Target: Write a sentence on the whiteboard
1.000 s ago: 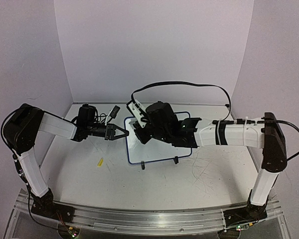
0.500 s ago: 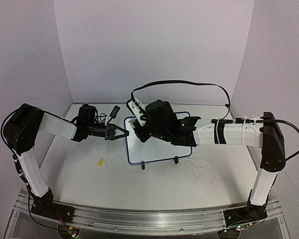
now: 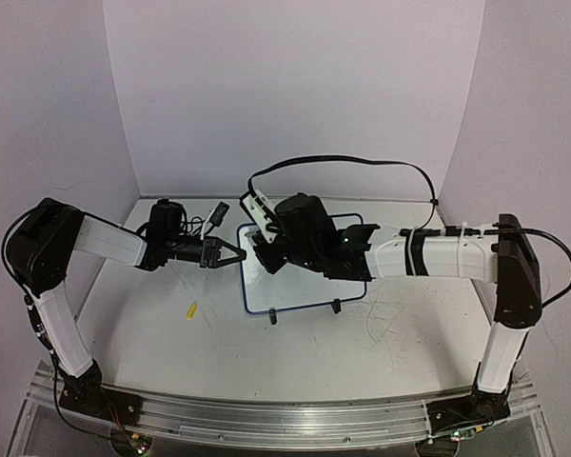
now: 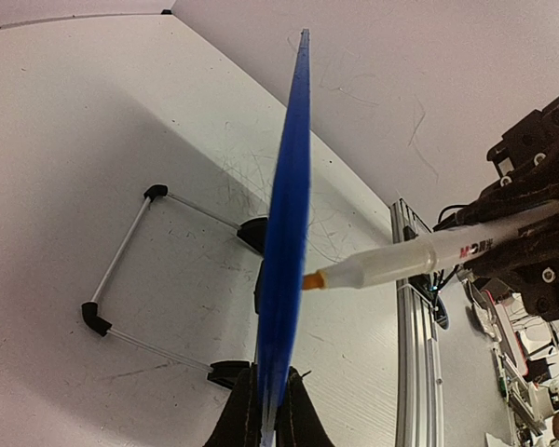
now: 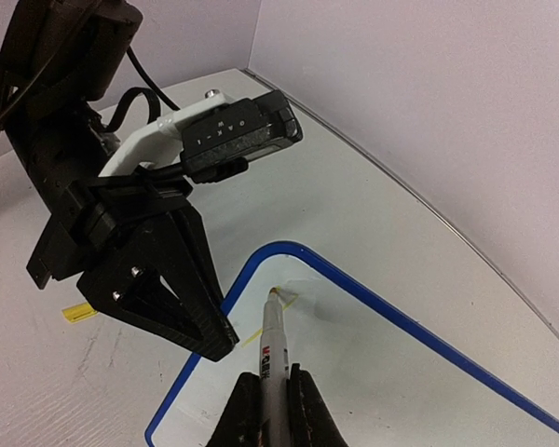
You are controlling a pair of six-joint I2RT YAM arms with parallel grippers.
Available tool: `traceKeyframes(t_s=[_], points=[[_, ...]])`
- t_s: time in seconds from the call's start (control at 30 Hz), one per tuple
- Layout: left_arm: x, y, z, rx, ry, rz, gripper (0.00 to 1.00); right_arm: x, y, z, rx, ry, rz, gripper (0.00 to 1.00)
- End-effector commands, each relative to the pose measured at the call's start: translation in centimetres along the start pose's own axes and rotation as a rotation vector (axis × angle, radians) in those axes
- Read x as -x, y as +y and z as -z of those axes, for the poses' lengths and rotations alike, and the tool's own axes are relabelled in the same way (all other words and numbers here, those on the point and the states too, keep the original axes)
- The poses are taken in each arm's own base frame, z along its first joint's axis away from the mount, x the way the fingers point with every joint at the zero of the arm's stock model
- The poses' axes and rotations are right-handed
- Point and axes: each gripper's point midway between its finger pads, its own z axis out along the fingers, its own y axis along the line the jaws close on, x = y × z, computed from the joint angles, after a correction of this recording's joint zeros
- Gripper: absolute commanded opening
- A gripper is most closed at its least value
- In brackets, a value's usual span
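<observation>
On the table (image 3: 295, 357), mid-surface, the whiteboard (image 3: 300, 290) stands propped between the two arms; every position below is given from it.

Table: white, scuffed, with grey scratch marks to the right of the whiteboard.

Left arm: reaches in from the whiteboard's left side. The left gripper (image 4: 265, 414) has its fingers clenched on the whiteboard's left edge. In the left wrist view the blue rim runs edge-on straight up from between the fingers.

Right arm: stretches in from the whiteboard's right and lies across its upper part, hiding much of the face in the top view. The right gripper (image 5: 268, 382) has its fingers grasping a marker (image 5: 272, 340) by the barrel, and the marker points at the whiteboard's upper left corner.

Whiteboard: white face, thin blue rim, rounded corners. The two black clip feet (image 3: 273, 317) are on its lower edge. The wire stand (image 4: 121, 270) rests on the table behind it, on the side away from the marker.

Marker: pale translucent barrel with red print and an orange-yellow tip. The tip touches the whiteboard's face just inside the rim, near the left gripper's fingers.

The sentence (image 5: 286, 300): only a few faint yellow strokes show just beside the tip, and no words can be read.

Yellow scrap (image 3: 191, 308): small, lying flat on the table to the left of the whiteboard, apart from it.
</observation>
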Motion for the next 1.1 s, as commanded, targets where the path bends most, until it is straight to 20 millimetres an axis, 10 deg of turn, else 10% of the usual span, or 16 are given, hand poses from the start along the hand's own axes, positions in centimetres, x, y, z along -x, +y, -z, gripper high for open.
traceKeyframes(t_s=[0.0, 1.07], points=[[1.4, -0.9, 0.4, 0.006, -0.021, -0.038, 0.00, 1.2, -1.0, -0.4, -0.053, -0.024, -0.028, 0.00], [1.4, -0.8, 0.3, 0.006, -0.018, -0.037, 0.00, -0.5, -3.4, 1.8, -0.161, 0.014, -0.037, 0.00]])
